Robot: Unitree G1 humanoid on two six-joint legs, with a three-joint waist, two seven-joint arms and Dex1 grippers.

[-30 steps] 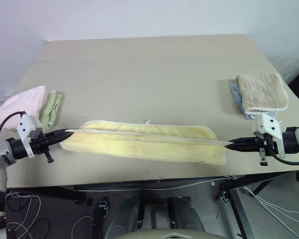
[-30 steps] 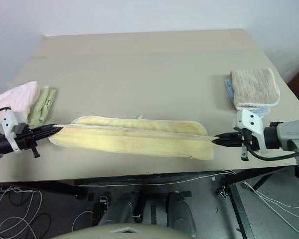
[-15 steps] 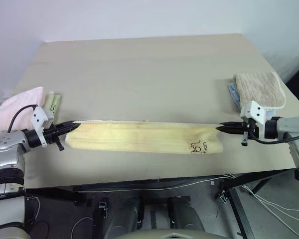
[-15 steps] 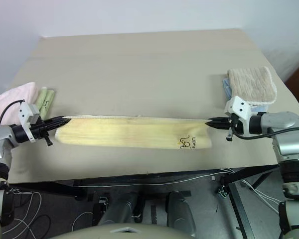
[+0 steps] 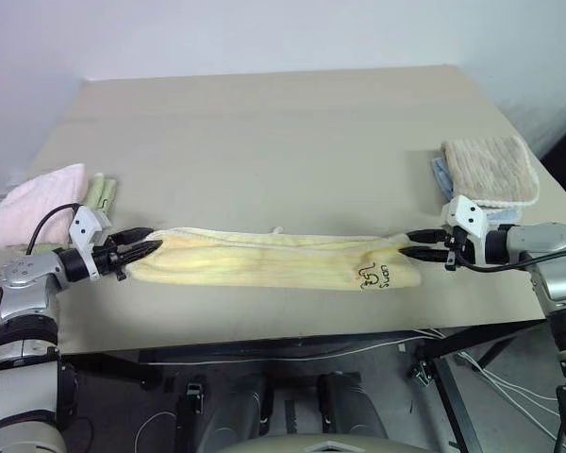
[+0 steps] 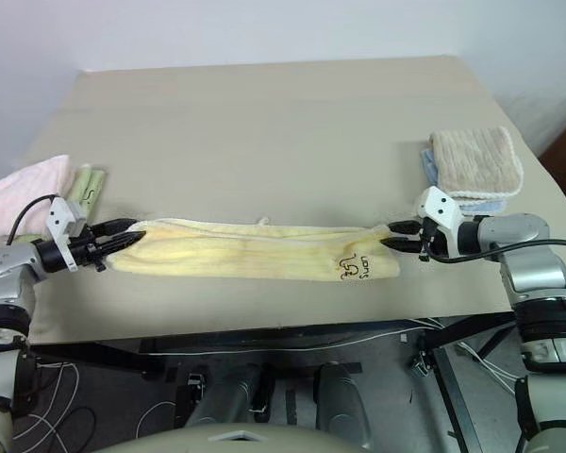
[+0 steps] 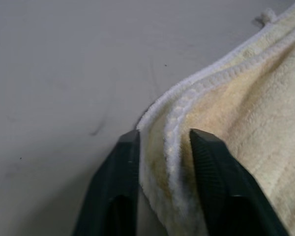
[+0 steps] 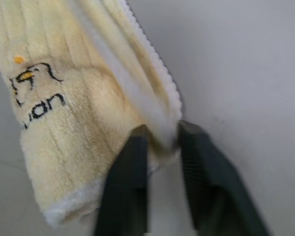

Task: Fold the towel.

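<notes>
Table (image 5: 283, 123); towel (image 5: 264, 264) corners between tools

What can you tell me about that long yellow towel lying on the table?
The towel is pale yellow terry cloth with a white corded edge and a small dark printed logo near its right end. It lies flat near the table's front edge, folded lengthwise into a long narrow strip. Each end corner sits between the parted fingers of a hand: the left hand and the right hand.

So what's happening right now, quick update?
Left gripper and right gripper open at the towel ends. Towel folded lengthwise, flat on table. Nothing in the way.
</notes>
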